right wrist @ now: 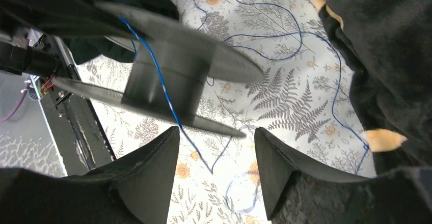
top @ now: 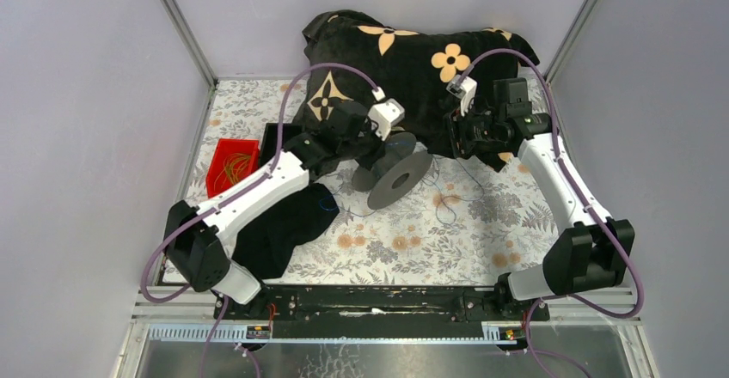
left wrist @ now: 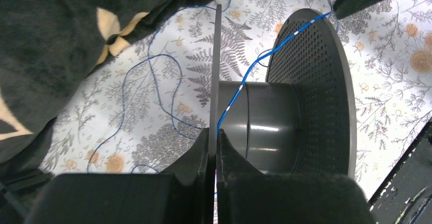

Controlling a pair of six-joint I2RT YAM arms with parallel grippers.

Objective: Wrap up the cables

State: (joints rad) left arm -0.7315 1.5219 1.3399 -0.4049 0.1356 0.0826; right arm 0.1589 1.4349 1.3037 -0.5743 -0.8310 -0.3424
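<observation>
Left jaws: clamped shut on the thin far flange of the large black plastic disc-shaped spool point(top: 400, 174), centre frame. Right jaws: spread wide, empty, centre right. Thin blue cable point(left wrist: 249, 74): one strand across the spool core, remainder looped loose on floral counter point(top: 413, 245).

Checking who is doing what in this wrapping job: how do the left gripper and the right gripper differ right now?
The left gripper is shut on the thin flange edge of the spool; the right gripper is open, gripping nothing. The left gripper touches the spool; the right gripper hangs apart from it, with loose blue cable showing in the gap between its fingers. Both have black fingers and face the spool.
</observation>
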